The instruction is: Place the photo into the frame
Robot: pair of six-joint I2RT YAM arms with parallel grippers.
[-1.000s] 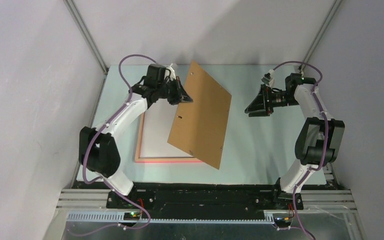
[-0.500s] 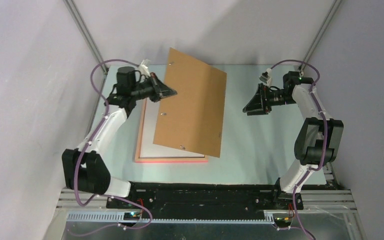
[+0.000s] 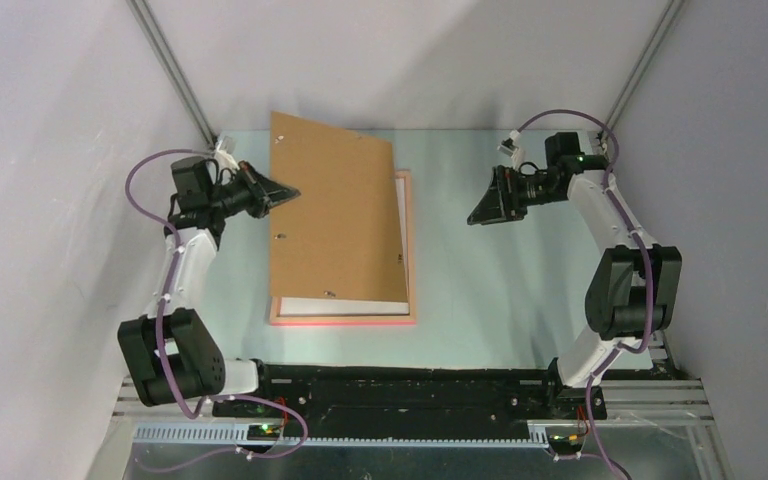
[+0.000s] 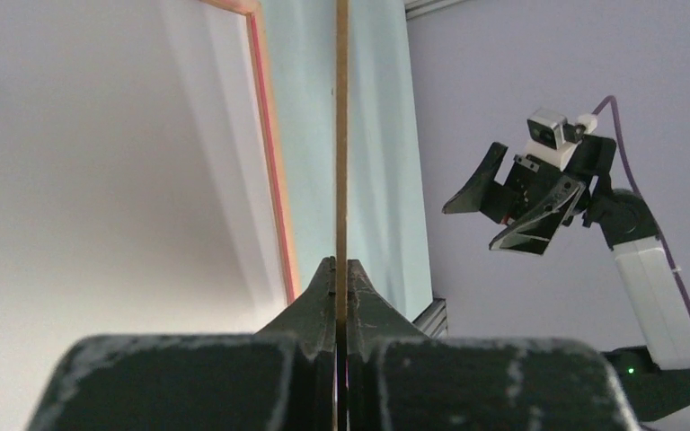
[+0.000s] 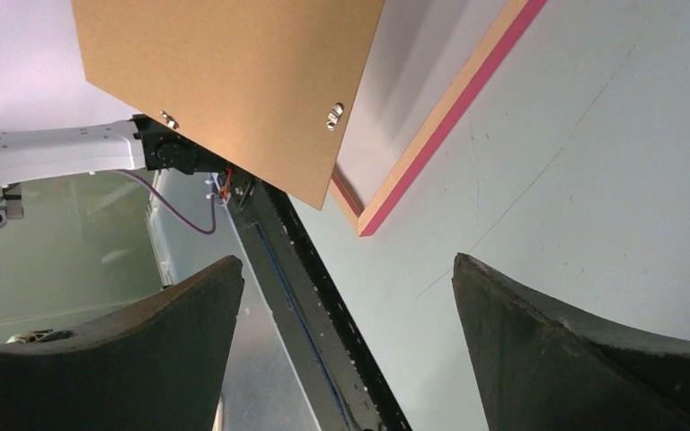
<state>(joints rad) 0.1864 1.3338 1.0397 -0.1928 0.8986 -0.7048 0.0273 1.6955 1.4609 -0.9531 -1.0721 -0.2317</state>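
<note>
- The photo [image 3: 345, 304], a thin rectangular print, seems to lie white back up inside the frame. You see only pale strips of it at 6 and 3 o'clock of the board above it. The printed face is hidden, so take this as a judgement.
- The thin rectangular salmon-pink frame [image 3: 340, 321] lies flat near the middle of the pale green table [image 3: 500, 290].
- The plain brown stiff backing board [image 3: 335, 215] hangs tilted over the frame and covers most of it.
- Your left gripper [image 3: 285, 190], at 10 o'clock of the frame, pinches the board by its left edge. The wrist view shows both fingers pressed against the thin edge.
- Your right gripper [image 3: 480, 212], between 2 and 3 o'clock, has its jaws spread wide and holds nothing. It is well apart from both board and frame.
- Expect the photo to be very light, floppy, easy to crease and slick on its printed side.
- If you must shift it, take it by an edge or corner. Lying flat, it gives the fingers little to catch.
- The board is rigid, so the edge pinch should hold it as you lower it.
</note>
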